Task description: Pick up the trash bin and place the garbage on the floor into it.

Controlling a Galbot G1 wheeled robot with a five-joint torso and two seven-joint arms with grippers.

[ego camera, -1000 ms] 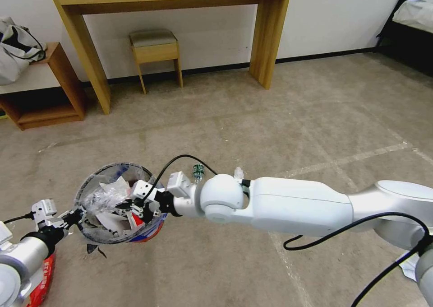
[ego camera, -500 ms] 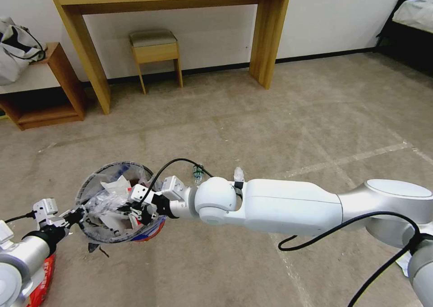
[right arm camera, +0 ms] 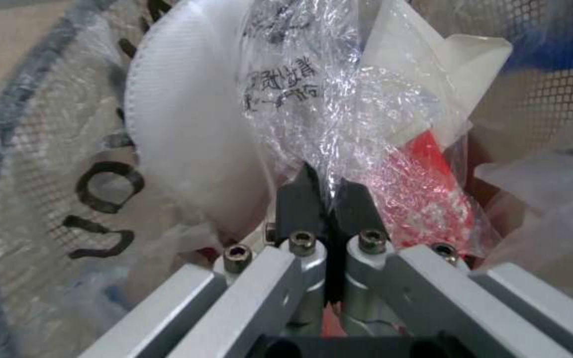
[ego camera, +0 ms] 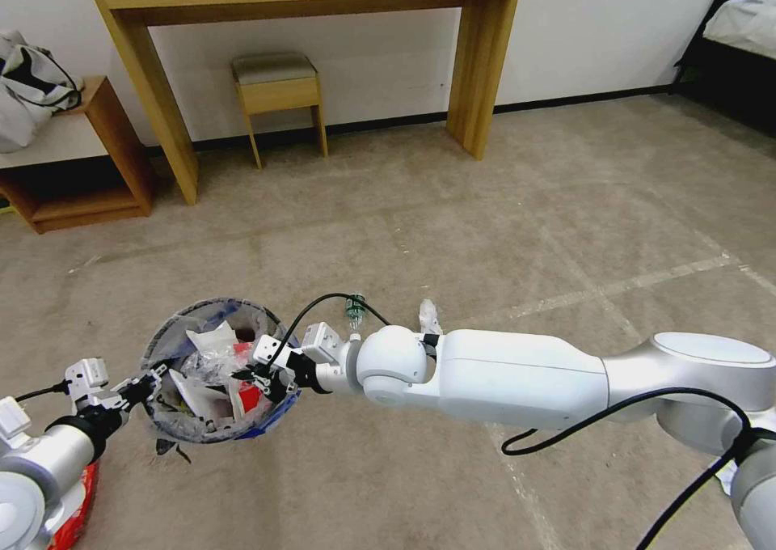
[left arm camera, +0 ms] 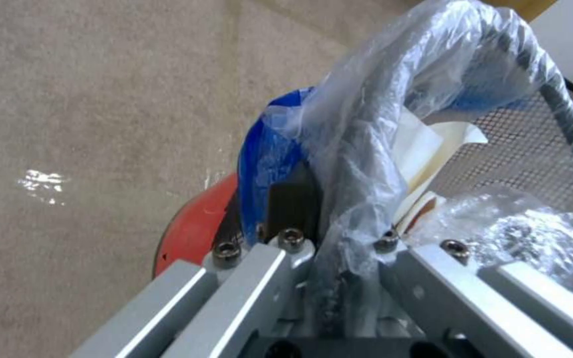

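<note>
Your bin (ego camera: 212, 372) hangs off the floor (ego camera: 501, 210), its rim clamped by the left tool (ego camera: 144, 388). Since a second ago your right tool (ego camera: 252, 370) has dipped deeper inside the bin, jaws still pinched on clear plastic (right arm camera: 339, 109). The piece sits over the other garbage, so it looks ready for release.

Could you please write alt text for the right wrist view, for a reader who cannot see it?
The right claw, shut on a sheet of crinkly clear plastic printed with dark characters, sits inside the mesh-walled trash bin. Around it lie a white face mask, a red wrapper and pale crumpled paper.
</note>
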